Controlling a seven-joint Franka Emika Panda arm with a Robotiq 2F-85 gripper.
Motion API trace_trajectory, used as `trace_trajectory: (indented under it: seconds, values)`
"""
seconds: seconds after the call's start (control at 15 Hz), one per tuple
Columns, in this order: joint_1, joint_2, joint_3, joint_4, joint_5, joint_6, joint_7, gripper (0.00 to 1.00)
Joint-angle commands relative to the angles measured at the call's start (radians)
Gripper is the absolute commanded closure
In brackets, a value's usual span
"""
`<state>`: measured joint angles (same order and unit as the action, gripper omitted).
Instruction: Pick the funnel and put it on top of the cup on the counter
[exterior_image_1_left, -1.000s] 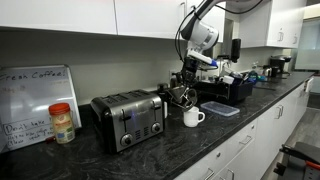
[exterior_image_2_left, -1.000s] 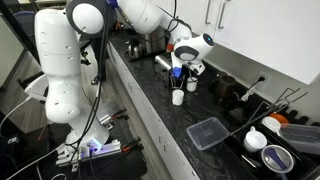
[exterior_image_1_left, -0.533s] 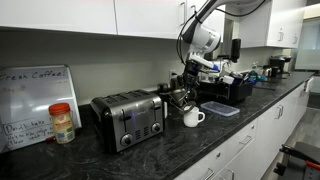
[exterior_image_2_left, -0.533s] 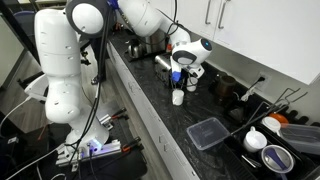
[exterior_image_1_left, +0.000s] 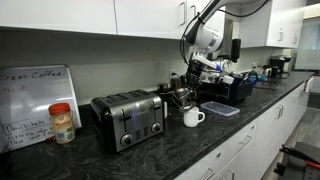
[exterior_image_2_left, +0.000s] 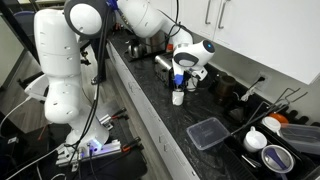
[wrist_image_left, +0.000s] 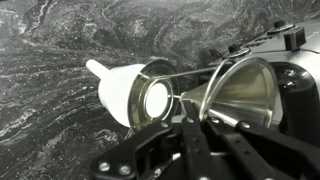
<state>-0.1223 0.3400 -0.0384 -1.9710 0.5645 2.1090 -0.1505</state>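
Observation:
In the wrist view my gripper (wrist_image_left: 188, 108) is shut on the rim of the silvery funnel (wrist_image_left: 245, 92). The funnel hangs tilted, with its wide mouth toward the camera. Just left of it and below stands the white cup (wrist_image_left: 128, 95) on the dark speckled counter (wrist_image_left: 50, 60), its handle pointing away. In both exterior views the gripper (exterior_image_1_left: 190, 85) (exterior_image_2_left: 181, 80) hovers a short way above the cup (exterior_image_1_left: 192, 117) (exterior_image_2_left: 178, 97). The funnel can be made out in the first of them.
A silver toaster (exterior_image_1_left: 128, 118) stands beside the cup, with a red-lidded jar (exterior_image_1_left: 62, 123) and a whiteboard (exterior_image_1_left: 35, 100) further along. A clear plastic container (exterior_image_2_left: 207, 133) lies on the counter, with bowls (exterior_image_2_left: 270, 150) and a dish rack (exterior_image_1_left: 225, 88) beyond. A dark pot (exterior_image_2_left: 133, 47) stands by the wall.
The arm has shifted slightly with the funnel still held, staying above the cup. Nothing else moved.

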Motion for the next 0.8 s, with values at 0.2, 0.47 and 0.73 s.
trace_trajectory:
  seconds: [0.2, 0.47, 0.73]
  values:
    - [-0.039, -0.037, 0.001, -0.041, 0.014, 0.016, -0.037, 0.99]
    - [-0.043, -0.033, 0.004, -0.063, 0.023, 0.016, -0.041, 0.99]
    - [-0.039, -0.035, 0.004, -0.087, 0.018, 0.021, -0.037, 0.99]
